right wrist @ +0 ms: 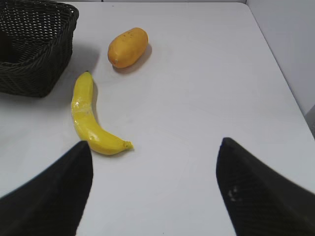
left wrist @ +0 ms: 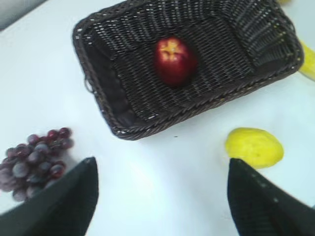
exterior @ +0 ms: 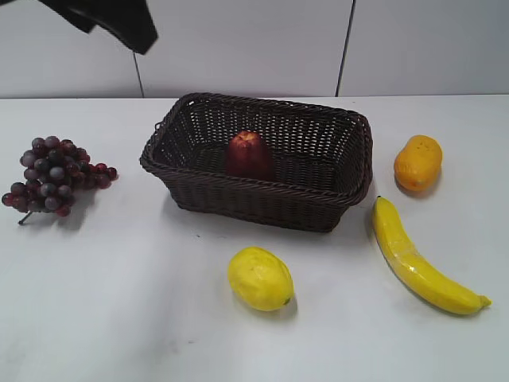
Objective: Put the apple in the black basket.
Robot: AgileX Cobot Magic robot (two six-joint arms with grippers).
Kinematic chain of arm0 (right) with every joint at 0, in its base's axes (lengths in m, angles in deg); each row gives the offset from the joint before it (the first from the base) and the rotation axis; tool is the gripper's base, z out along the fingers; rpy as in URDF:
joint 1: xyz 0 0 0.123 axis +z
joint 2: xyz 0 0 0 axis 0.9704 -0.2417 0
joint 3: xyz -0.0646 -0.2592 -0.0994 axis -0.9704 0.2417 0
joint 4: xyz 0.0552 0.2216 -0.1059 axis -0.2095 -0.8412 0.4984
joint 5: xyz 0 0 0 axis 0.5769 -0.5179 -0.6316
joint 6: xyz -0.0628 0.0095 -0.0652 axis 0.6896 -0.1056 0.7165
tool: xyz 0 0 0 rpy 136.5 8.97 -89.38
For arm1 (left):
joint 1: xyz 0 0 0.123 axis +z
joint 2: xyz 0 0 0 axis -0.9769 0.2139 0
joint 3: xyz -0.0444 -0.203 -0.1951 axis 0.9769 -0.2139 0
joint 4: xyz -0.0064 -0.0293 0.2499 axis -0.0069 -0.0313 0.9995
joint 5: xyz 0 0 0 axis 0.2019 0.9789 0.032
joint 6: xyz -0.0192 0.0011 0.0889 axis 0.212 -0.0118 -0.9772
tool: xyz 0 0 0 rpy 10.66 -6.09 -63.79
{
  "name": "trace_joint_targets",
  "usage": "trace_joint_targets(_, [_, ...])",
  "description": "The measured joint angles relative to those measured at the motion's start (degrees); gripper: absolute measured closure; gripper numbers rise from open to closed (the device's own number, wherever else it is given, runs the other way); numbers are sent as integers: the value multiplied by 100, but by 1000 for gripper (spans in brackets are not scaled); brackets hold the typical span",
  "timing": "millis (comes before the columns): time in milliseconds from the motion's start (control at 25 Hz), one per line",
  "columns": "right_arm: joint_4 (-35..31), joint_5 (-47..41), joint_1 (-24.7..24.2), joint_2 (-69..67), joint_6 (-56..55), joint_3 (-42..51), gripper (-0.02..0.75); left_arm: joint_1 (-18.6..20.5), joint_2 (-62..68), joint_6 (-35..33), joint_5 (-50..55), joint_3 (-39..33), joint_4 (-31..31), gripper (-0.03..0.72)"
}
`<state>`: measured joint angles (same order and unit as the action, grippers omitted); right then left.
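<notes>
The dark red apple lies inside the black basket, on its floor left of the middle; it also shows in the left wrist view, inside the basket. My left gripper is open and empty, high above the table in front of the basket; in the exterior view only a part of the left arm shows at the top left. My right gripper is open and empty over bare table right of the basket.
A purple-red grape bunch lies left of the basket. A lemon lies in front of the basket, a banana at the front right, an orange mango at the right. The table's right edge shows.
</notes>
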<state>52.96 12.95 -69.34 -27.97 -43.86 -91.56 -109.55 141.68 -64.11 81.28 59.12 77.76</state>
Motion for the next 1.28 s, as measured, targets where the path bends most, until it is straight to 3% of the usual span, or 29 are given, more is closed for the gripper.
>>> trace_joint_targets(240, [0, 0, 0, 0, 0, 0, 150, 261, -813, 445, 41, -653, 564, 99])
trace_joint_targets(760, [0, 0, 0, 0, 0, 0, 150, 2009, -3808, 676, 19, -4495, 394, 101])
trace_joint_targets(1080, [0, 0, 0, 0, 0, 0, 150, 2182, -6012, 676, 33, -6233, 51, 99])
trace_joint_targets(1280, [0, 0, 0, 0, 0, 0, 150, 2182, -7165, 676, -47, -6491, 211, 92])
